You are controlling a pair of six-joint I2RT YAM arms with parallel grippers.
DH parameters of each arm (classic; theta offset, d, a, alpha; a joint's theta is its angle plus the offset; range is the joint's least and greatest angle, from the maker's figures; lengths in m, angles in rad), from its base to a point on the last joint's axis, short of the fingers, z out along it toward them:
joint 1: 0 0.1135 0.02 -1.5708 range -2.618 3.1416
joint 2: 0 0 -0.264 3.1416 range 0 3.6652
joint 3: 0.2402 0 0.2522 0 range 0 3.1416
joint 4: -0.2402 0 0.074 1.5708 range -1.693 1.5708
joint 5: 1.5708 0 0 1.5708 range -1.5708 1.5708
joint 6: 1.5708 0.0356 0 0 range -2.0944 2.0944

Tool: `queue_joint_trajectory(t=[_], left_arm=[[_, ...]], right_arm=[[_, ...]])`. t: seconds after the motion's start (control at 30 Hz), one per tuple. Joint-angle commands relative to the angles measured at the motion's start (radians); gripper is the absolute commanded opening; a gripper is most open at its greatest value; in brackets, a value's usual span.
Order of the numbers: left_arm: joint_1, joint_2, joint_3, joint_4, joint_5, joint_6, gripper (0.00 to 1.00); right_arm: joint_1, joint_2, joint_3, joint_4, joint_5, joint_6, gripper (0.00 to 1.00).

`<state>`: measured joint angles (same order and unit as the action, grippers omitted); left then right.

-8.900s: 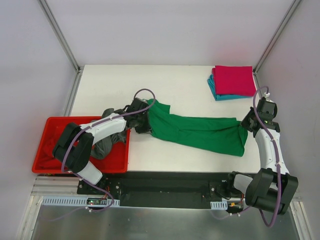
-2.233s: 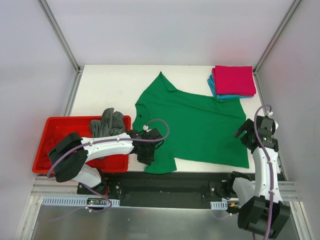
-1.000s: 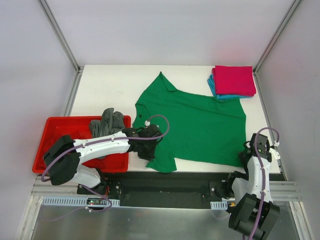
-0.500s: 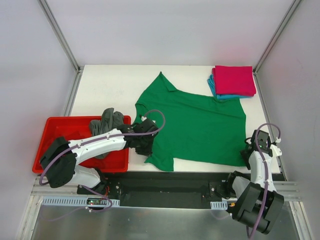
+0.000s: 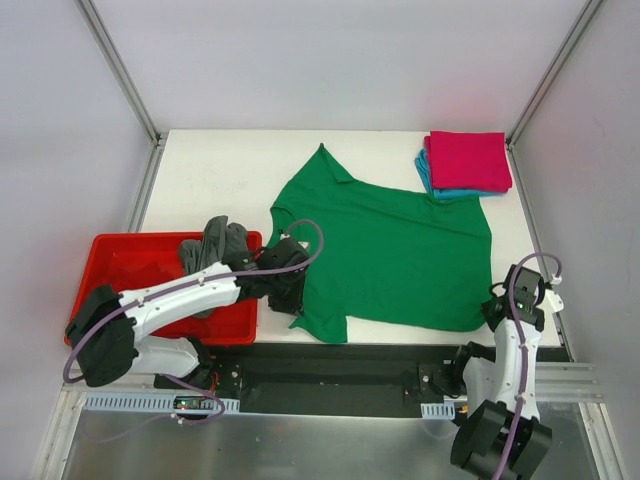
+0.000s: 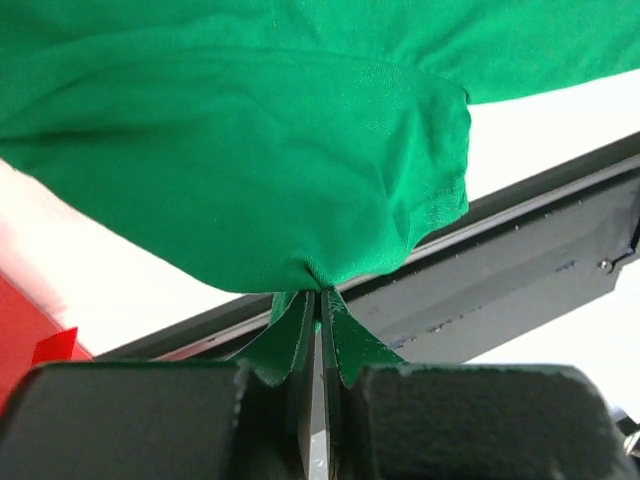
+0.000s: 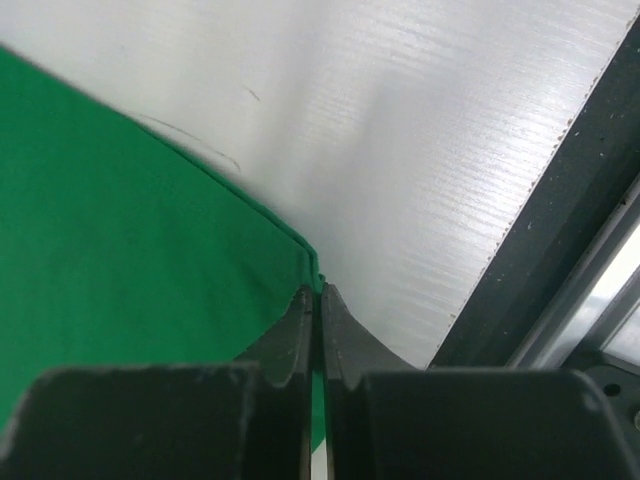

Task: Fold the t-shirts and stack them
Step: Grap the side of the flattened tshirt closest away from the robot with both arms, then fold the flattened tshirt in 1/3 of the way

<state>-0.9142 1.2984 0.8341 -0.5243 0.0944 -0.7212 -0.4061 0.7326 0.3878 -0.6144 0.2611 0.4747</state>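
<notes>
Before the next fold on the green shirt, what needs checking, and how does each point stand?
1. Left tool shut on green t-shirt: ok, cloth bunched in its grip.
2. Right tool shut on the shirt's near right corner: ok, edge only.
3. Shirt body flat on table: ok.
4. Shirt apart from teal t-shirt under magenta-pink t-shirt: cannot tell, edges meet.
5. Dark grey t-shirt on red tray rim, clear of left arm: cannot tell.

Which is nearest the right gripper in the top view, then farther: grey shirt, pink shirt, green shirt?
1. green shirt, pinched in the right gripper
2. pink shirt, far right corner
3. grey shirt, over on the left side
</notes>
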Motion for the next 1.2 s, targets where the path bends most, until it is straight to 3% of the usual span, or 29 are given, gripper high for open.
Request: queue_joint_trajectory(t=[0.0, 0.33, 0.57, 0.77, 0.87, 1.17], left_arm=[[0.009, -0.128, -0.062, -0.017, 0.068, -0.055, 0.0], [0.0, -0.295, -0.214, -0.02, 0.05, -0.168, 0.0], [-0.038, -0.32, -0.216, -0.008, 0.05, -0.204, 0.0], [-0.029, -0.272, -0.141, 0.01, -0.039, -0.193, 0.0], [0.036, -0.21, -0.08, 0.023, -0.055, -0.15, 0.0], [0.238, -0.045, 0.121, 0.066, 0.07, -0.009, 0.0]], right_arm=[[-0.005, -0.068, 0.066, -0.116, -0.025, -0.048, 0.01], [-0.005, -0.2, 0.103, -0.238, -0.051, -0.034, 0.01], [-0.005, -0.229, 0.111, -0.257, -0.049, -0.027, 0.01], [-0.005, -0.162, 0.146, -0.225, -0.074, -0.091, 0.01], [-0.003, -0.118, 0.135, -0.164, -0.175, -0.125, 0.01], [-0.002, 0.033, 0.236, -0.13, -0.215, -0.183, 0.01]])
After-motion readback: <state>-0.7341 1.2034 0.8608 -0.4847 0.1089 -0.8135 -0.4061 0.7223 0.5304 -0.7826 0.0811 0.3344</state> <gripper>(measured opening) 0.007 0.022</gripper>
